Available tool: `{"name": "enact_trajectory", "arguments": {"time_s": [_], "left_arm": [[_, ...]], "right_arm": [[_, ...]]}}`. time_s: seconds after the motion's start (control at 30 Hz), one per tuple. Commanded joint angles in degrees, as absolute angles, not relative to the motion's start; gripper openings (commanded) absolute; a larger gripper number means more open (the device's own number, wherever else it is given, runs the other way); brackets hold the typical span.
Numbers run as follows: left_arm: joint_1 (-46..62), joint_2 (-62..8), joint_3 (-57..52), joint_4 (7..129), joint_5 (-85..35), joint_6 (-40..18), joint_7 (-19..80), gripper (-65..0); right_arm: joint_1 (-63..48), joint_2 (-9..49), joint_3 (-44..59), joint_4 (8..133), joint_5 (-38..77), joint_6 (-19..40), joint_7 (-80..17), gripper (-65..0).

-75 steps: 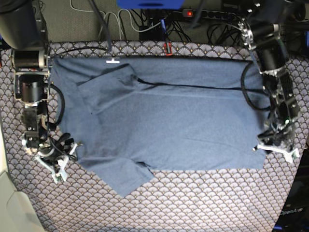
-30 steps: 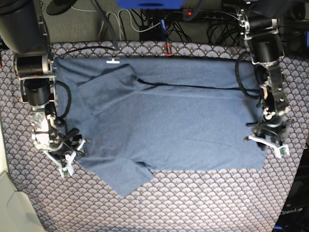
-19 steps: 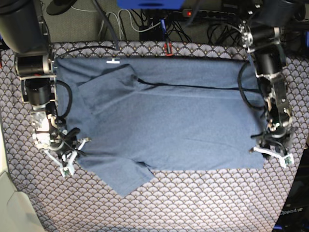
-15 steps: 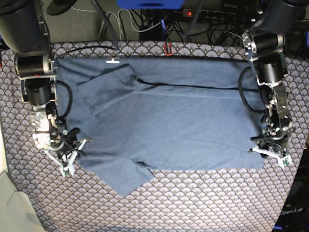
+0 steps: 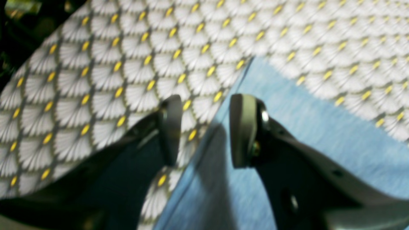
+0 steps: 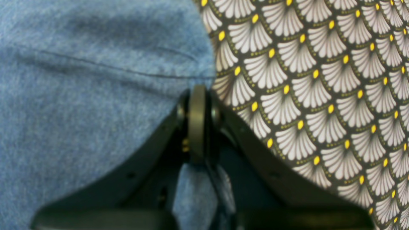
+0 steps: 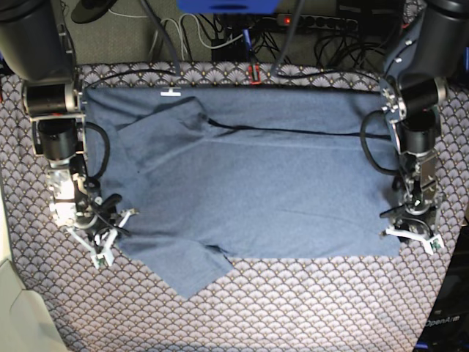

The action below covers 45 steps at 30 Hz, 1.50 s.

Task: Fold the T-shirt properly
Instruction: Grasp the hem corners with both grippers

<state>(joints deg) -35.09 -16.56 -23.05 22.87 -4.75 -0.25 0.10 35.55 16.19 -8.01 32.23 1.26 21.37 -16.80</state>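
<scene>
The T-shirt is spread flat across the middle of the patterned worktop, its edge at the lower left being pinched by the closed right end effector, while its lower-right corner is straddled by the parted left end effector.

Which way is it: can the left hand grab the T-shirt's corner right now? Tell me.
Probably yes. The left hand is open and straddles the T-shirt edge near its corner, one finger over the tablecloth, the other over fabric. Nothing lies between them; it likely only needs to lower and close.
</scene>
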Motion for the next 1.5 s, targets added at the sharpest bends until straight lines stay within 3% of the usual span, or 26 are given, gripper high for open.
{"name": "enact_trajectory", "arguments": {"time_s": [0.0,0.4,1.23,1.47], "left_arm": [[-37.8,-17.6,-23.0,22.5,-4.7,-0.2,-2.3,-40.2],[-39.4,-17.4,-14.8,17.9,-2.1,-0.1,-7.4,-40.2],[-35.9,-17.5,-15.1,17.6,-2.5,0.0,-7.4,-40.3],[-35.0,-17.2,-21.4,16.2,-2.5,0.0,-7.5,-40.3]], "right_arm": [[37.1,16.8,-8.0,32.8,0.9,21.1,-16.7,-65.0],[37.1,16.2,-8.1,32.8,0.9,21.1,-16.7,-65.0],[37.1,16.2,-8.1,32.8,0.8,21.1,-16.8,-65.0],[36.1,16.2,-8.2,32.9,0.8,21.1,-16.8,-65.0]]}}
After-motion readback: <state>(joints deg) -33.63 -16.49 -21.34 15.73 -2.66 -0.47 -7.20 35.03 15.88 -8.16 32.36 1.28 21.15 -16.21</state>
